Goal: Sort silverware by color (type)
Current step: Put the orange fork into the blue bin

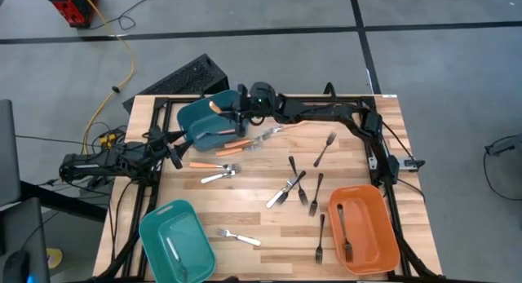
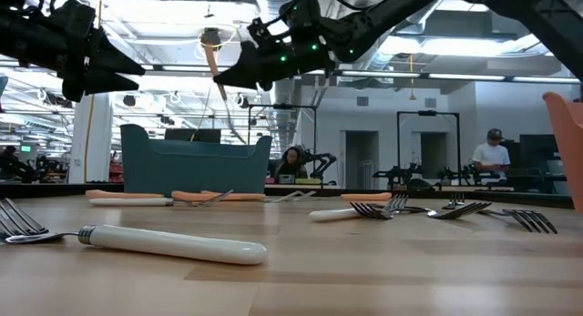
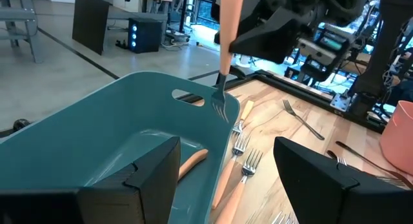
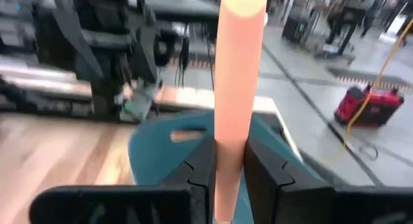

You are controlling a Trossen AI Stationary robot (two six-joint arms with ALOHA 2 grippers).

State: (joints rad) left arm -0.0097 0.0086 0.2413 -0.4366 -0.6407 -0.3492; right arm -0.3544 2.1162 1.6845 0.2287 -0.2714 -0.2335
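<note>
My right gripper (image 1: 234,113) reaches in from the table's right and is shut on an orange-handled fork (image 3: 227,37). The fork is above the far-left teal bin (image 1: 208,126). Its silver tines (image 3: 219,102) point down beside the bin's rim. One orange-handled fork (image 3: 192,162) lies inside this bin. My left gripper (image 3: 226,179) stands open at the table's left edge, raised above the bin's near corner and touching nothing. Other forks lie flat on the wood: orange-handled (image 1: 214,163), black (image 1: 298,185) and silver (image 1: 238,236). My right gripper pinches the fork's orange handle (image 4: 230,143) between its two fingers, well below the handle's free end (image 4: 244,1). The fingers come in about level from the table's right side and lie across the handle. The fork stands upright, tines down, lifted clear of the table.
An orange bin (image 1: 364,230) with a black fork in it stands at the near right. A second teal bin (image 1: 175,238), holding a silver fork, stands at the near left. More orange-handled forks (image 3: 240,156) lie just outside the far bin. A person (image 2: 493,152) stands in the room behind.
</note>
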